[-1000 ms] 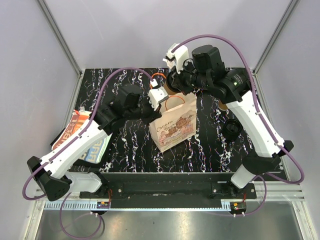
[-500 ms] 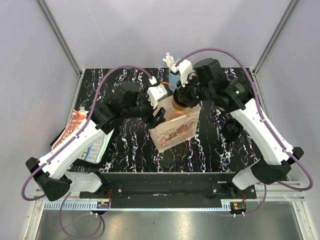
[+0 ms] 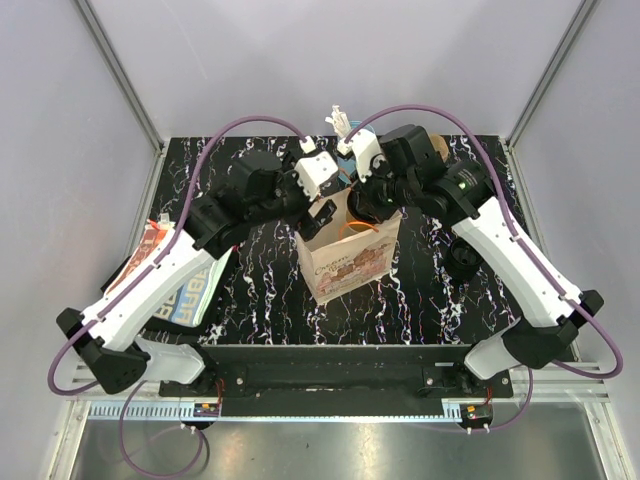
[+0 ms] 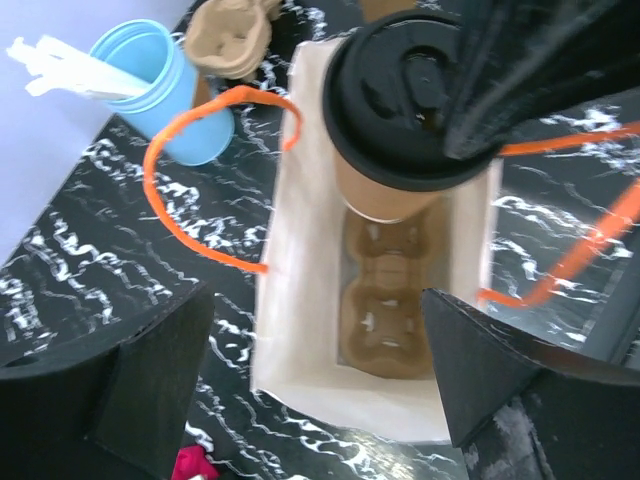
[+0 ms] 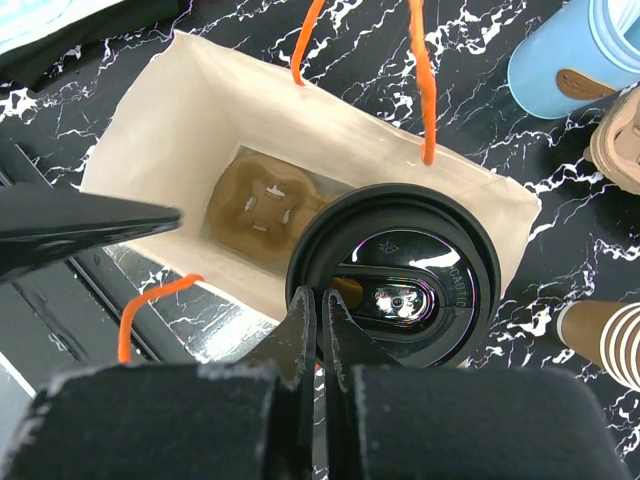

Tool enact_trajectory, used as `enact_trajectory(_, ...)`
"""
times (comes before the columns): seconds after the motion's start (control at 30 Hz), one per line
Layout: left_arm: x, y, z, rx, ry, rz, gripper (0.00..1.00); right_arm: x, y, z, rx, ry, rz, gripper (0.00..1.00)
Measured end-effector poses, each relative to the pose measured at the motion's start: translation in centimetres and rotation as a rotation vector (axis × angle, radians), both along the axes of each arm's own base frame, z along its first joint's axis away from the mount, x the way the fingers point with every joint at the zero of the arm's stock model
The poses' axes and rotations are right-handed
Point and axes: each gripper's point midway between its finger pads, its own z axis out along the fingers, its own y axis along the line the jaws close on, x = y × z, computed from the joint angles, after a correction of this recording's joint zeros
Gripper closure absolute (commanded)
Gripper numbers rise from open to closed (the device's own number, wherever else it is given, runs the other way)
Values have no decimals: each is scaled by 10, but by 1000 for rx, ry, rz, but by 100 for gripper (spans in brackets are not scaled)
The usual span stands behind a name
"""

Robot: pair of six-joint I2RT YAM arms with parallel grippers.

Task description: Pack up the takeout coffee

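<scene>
The takeout coffee (image 5: 400, 265), a tan paper cup under a black lid (image 4: 400, 100), hangs over the mouth of the open paper bag (image 3: 345, 262), its base just inside the rim. My right gripper (image 5: 322, 300) is shut on the near rim of the lid and carries the cup from above. A brown cup carrier (image 4: 385, 310) lies on the bag's floor, below the cup. My left gripper (image 4: 315, 300) is open, one finger on either side of the bag's near end and touching nothing. The orange handles (image 4: 200, 150) hang loose.
A light-blue cup of white sticks (image 4: 160, 90) and a kraft carrier (image 4: 230, 35) stand behind the bag. A stack of tan cups (image 5: 605, 345) is to the right. A black lid (image 3: 465, 258) lies right of the bag, and printed packets (image 3: 165, 270) lie at the left edge.
My left gripper has opened, letting go of the bag's top, and backed off slightly. The right arm has brought the coffee forward and down into the bag's mouth.
</scene>
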Motion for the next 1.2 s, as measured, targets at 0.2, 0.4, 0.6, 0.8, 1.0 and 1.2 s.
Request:
enact_trajectory(0.2,28,5,-10,41,-29,72,7,8,5,-10,-11,21,-18,100)
enact_trajectory(0.4,55,23,-12,37,-36,150,8,19,10,-18,-10,35,-53,100)
enact_trajectory(0.6,75,32,-2,-23,-48,203,10,17,14,-28,-28,53,-33,100)
enact_trajectory(0.8,85,33,0,-75,-32,201,16,17,14,-35,-41,66,-33,100)
enact_trajectory(1.0,89,29,-4,-106,2,177,28,17,14,-38,-49,72,-31,100)
enact_trajectory(1.2,91,28,-2,-131,9,168,45,18,14,-42,-57,79,-31,100)
